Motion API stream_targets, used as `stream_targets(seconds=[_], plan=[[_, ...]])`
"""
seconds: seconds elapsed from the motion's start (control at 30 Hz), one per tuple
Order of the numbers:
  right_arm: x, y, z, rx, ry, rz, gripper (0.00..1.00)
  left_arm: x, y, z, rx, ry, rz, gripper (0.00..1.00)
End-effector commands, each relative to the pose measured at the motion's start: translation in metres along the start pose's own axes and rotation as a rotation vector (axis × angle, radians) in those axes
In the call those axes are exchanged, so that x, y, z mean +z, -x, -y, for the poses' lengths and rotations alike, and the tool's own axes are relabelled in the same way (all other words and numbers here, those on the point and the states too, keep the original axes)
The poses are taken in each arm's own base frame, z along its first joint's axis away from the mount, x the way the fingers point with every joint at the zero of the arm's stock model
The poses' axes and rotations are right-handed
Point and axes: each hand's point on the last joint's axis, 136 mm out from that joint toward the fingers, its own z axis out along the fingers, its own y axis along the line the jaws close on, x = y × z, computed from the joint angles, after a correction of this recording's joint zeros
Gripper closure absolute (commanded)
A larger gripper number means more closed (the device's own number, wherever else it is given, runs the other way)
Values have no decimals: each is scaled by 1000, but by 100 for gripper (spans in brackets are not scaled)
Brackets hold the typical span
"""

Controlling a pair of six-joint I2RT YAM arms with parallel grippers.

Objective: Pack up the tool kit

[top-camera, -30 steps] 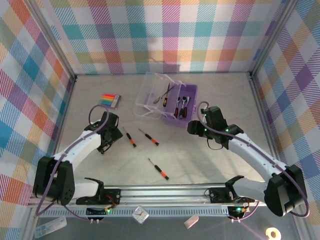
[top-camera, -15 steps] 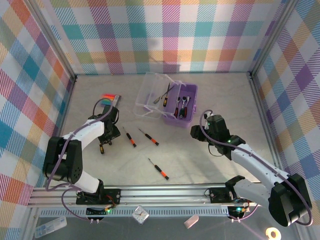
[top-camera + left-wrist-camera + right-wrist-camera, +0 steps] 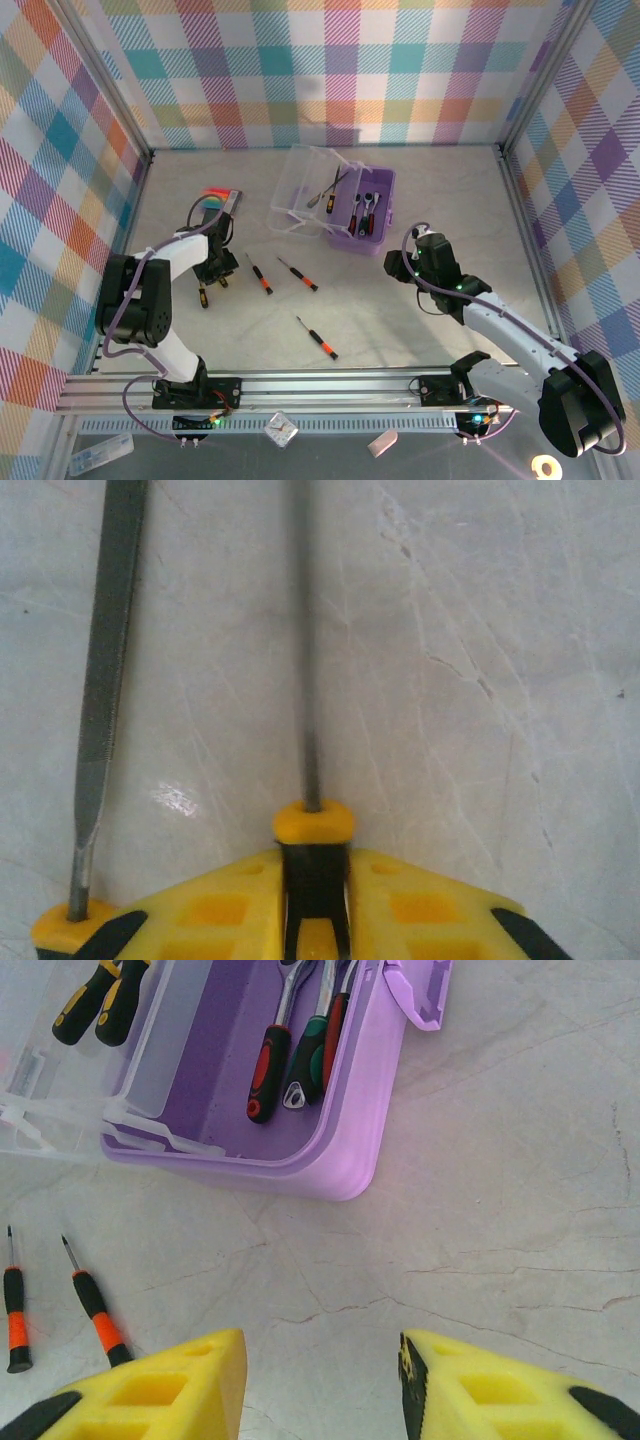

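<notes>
Left gripper: having shifted leftward, now clamping a yellow-collared screwdriver, so a pickup is beginning. Right gripper: jaws apart, empty, backing away from box.

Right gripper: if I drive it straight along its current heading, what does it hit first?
Probably the near wall of the purple box, ahead of the open right gripper across bare table. If the fingers pitch down more than they seem to, the table comes first; depth is unclear.
</notes>
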Motion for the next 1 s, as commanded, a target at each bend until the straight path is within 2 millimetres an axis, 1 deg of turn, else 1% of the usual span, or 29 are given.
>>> stream_targets(seconds=[0.0,0.1,0.17,0.3,0.4,0.5,0.6,0.67,0.7,0.73,0.8,0.87,0.97], plan=[[-1,6,0,9,-4,33,55,11,-6,1,21,-2,-37,84],[-1,7,2,12,-11,38,55,8,-6,3,29,-16,-37,87],[-1,7,2,12,-14,38,55,3,-7,7,35,-38,-29,87],[1,6,3,16,-18,34,56,-17,-3,15,67,-53,19,87],[2,4,5,18,-27,33,56,-42,4,26,106,-60,74,87],[3,4,13,28,-63,47,56,-80,15,41,159,-74,168,87],[1,6,15,31,-75,61,56,-125,23,71,260,-92,270,87],[0,8,18,36,-86,73,56,-154,24,102,356,-115,321,87],[-1,7,20,39,-95,75,56,-162,23,116,403,-120,334,87],[-1,8,21,41,-101,80,56,-174,21,135,458,-133,349,87],[-2,8,23,49,-108,86,55,-188,13,172,557,-157,378,87],[-3,9,25,56,-113,93,55,-197,4,208,649,-186,395,87],[-4,9,26,58,-117,101,56,-200,-7,254,727,-245,377,87]])
